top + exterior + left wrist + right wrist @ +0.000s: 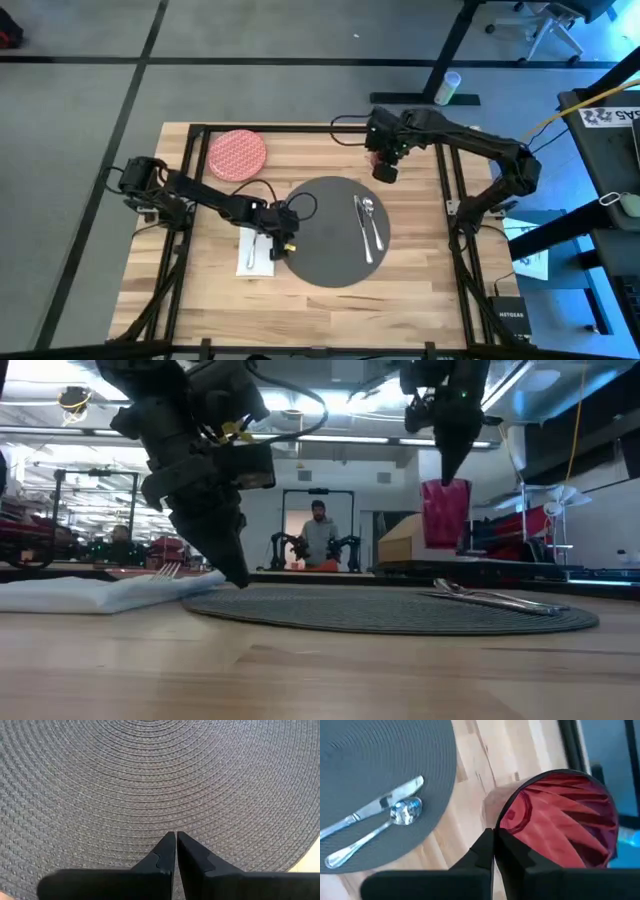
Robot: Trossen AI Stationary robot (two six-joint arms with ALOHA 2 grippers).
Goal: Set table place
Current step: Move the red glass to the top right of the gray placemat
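Note:
A dark grey round mat [335, 235] lies mid-table, with a knife [375, 805] and a spoon [380, 827] on its right part. Left of it, a white napkin [255, 258] carries a fork [168, 570]. A red patterned plate [237, 153] sits at the far left of the table. My left gripper [175, 836] is shut, its tips down at the mat's left edge [238, 578]. My right gripper [494, 836] is shut on a dark red cup [445, 512] beyond the mat's far right. My left gripper's shut fingertips [240, 580] come down steeply onto the mat just inside its left edge [283, 245]; whether they press it or only reach it, I cannot tell. My right gripper holds the cup by its rim [492, 824], one finger inside and one outside. The fingers point down from above. The cup hangs upright below them, clear of the table.
A black metal frame [300, 128] runs along the table's edges and under the arms. A white cylinder [447, 87] stands on the floor beyond the far right corner. A person [318, 535] stands far off in the room. Bare wood [330, 160] shows between the plate and the cup.

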